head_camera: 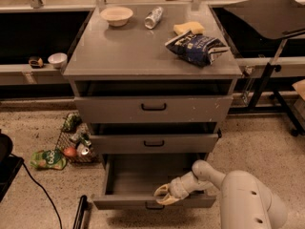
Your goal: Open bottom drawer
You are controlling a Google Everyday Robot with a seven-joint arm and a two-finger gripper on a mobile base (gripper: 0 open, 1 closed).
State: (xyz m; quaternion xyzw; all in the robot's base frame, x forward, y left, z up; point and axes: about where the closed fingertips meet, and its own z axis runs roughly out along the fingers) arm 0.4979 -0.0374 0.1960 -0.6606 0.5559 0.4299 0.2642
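Observation:
The grey cabinet has three drawers. The bottom drawer [128,180] stands pulled out; its inside shows bare grey metal. Its front panel [114,202] is at the lower edge of the view, with the small black handle [153,206] partly showing. My gripper [161,195] reaches in from the right on a white arm and sits at the top edge of the front panel, just above the handle. The middle drawer [153,143] and top drawer [153,108] stick out slightly.
On the cabinet top lie a bowl [116,15], a can [153,17], a sponge [188,28] and a blue chip bag [198,47]. A wire basket with cans and snacks [74,140] sits on the floor at the left. A black cable [38,190] runs along the floor.

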